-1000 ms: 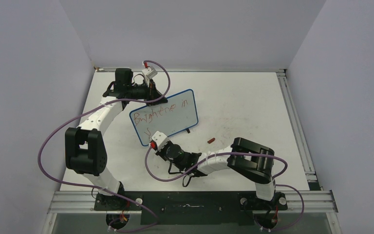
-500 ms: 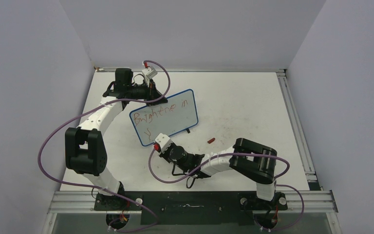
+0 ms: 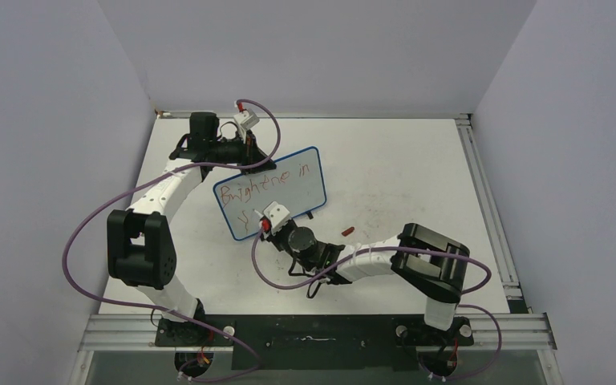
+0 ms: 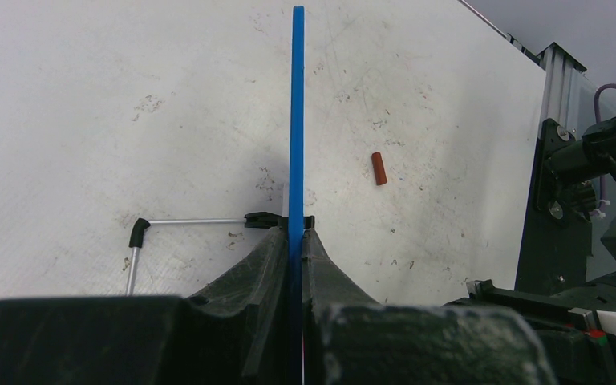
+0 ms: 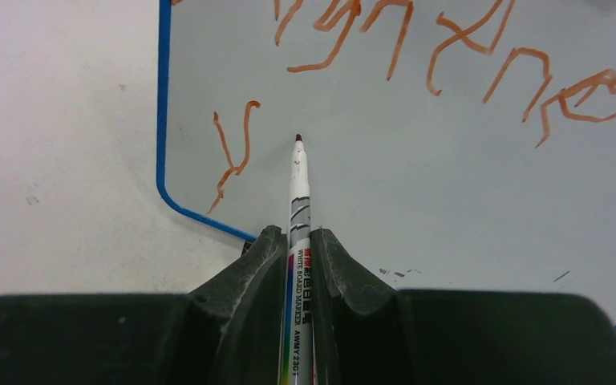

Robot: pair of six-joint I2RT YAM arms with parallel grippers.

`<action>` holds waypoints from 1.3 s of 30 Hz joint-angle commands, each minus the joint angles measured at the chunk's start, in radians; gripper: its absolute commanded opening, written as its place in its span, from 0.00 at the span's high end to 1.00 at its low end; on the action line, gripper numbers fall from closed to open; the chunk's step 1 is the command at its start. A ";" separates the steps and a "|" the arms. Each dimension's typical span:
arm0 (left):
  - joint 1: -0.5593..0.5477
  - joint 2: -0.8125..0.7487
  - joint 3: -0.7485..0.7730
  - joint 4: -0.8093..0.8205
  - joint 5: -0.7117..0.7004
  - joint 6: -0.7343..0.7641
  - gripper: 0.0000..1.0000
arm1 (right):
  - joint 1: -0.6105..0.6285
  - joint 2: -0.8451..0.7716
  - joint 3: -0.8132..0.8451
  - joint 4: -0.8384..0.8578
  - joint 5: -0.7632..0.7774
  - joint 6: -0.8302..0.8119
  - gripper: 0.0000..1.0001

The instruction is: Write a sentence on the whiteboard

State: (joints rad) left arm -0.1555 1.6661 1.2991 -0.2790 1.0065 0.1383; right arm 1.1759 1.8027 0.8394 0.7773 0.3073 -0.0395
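Right wrist view: the right gripper [image 5: 298,234] is clamped on a marker [image 5: 297,188], whose tip sits over the whiteboard [image 5: 449,200] just right of a lone red "y" under the first line of the sentence [image 3: 269,185]; whether it touches, I cannot tell. The left gripper [image 4: 294,231] pinches the board's blue frame along its far edge. A small red cylinder [image 3: 348,232] lies on the surface [image 4: 88,104] near the board.

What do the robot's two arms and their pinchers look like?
The left arm and right arm are white tubes joined by chunky black blocks. A thin purple cable loops along each. The left gripper and right gripper have black, curved fingers, and a small white box sits by each wrist.
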 commanded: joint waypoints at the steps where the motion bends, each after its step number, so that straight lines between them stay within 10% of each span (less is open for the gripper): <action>1: -0.016 0.007 -0.042 -0.139 -0.002 0.001 1.00 | -0.015 0.006 0.051 0.053 -0.011 -0.002 0.95; 39: -0.016 0.012 -0.040 -0.142 -0.004 0.003 1.00 | -0.042 -0.029 0.017 0.051 0.032 0.001 0.95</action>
State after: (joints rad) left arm -0.1555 1.6661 1.2991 -0.2779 1.0031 0.1390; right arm 1.1641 1.8263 0.8326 0.7700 0.2771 -0.0177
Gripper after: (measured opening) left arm 0.051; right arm 0.149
